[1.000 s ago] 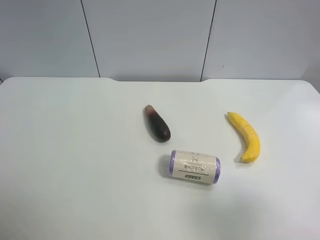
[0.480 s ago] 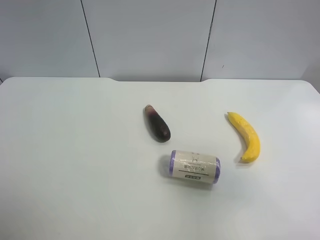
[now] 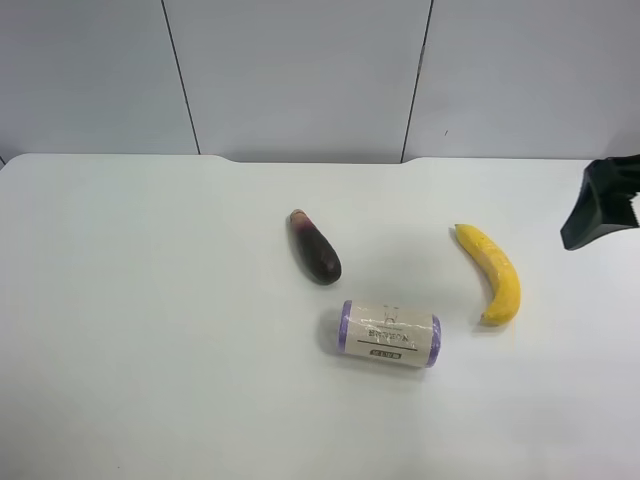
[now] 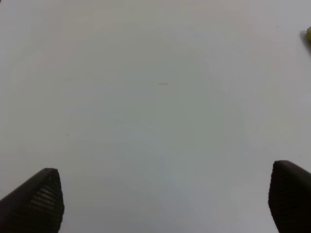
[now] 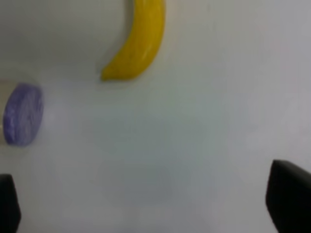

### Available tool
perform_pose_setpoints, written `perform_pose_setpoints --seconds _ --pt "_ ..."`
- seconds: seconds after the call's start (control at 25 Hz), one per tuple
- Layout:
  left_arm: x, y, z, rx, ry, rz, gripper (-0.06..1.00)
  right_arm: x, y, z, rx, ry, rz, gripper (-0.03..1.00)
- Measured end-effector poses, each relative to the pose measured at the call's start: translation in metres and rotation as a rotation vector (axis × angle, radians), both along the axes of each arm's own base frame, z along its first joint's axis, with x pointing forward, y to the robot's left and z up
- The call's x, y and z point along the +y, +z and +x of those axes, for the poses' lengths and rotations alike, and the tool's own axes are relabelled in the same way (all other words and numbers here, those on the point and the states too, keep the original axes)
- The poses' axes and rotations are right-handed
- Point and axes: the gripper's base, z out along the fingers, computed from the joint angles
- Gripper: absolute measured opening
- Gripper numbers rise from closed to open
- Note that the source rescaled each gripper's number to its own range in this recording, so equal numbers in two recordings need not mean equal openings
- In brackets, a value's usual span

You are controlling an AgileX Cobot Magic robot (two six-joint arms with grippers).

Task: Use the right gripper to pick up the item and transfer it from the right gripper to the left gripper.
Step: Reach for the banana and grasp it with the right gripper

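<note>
The right gripper [image 5: 148, 204] is hovering, jaws spread wide, right of the banana [image 3: 492, 272], which is lying untouched on the table [image 3: 150, 300] beside the roll [image 3: 388, 333]. The reach is seemingly underway; next calls for straddling the banana's middle.

The black right gripper [image 3: 598, 208] now appears at the frame's right edge, upper right of the banana [image 3: 492, 270].
</note>
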Motion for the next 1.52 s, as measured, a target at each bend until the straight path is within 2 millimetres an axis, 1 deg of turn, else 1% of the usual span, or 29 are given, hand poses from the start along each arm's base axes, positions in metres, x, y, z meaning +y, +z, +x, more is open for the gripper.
perform_pose_setpoints --seconds 0.12,0.28,0.4,0.6,0.8,1.0,1.16,1.36,1.52 --pt "0.000 0.000 0.000 0.000 0.000 0.000 0.75 0.001 -0.018 0.027 0.077 -0.009 0.000 1.00" --pt "0.000 0.000 0.000 0.000 0.000 0.000 0.75 0.002 -0.041 0.056 0.168 -0.013 -0.003 1.00" --pt "0.000 0.000 0.000 0.000 0.000 0.000 0.75 0.003 -0.058 0.076 0.201 -0.018 -0.004 1.00" --pt "0.000 0.000 0.000 0.000 0.000 0.000 0.75 0.003 -0.091 0.096 0.244 -0.022 -0.008 1.00" --pt "0.000 0.000 0.000 0.000 0.000 0.000 0.75 0.003 -0.124 0.108 0.296 -0.025 -0.012 1.00" --pt "0.000 0.000 0.000 0.000 0.000 0.000 0.75 0.003 -0.149 0.115 0.322 -0.026 -0.016 1.00" --pt "0.000 0.000 0.000 0.000 0.000 0.000 0.75 0.003 -0.161 0.117 0.335 -0.027 -0.017 1.00" --pt "0.000 0.000 0.000 0.000 0.000 0.000 0.75 0.003 -0.169 0.119 0.336 -0.028 -0.018 1.00" --pt "0.000 0.000 0.000 0.000 0.000 0.000 0.75 0.003 -0.176 0.119 0.360 -0.028 -0.019 0.94"
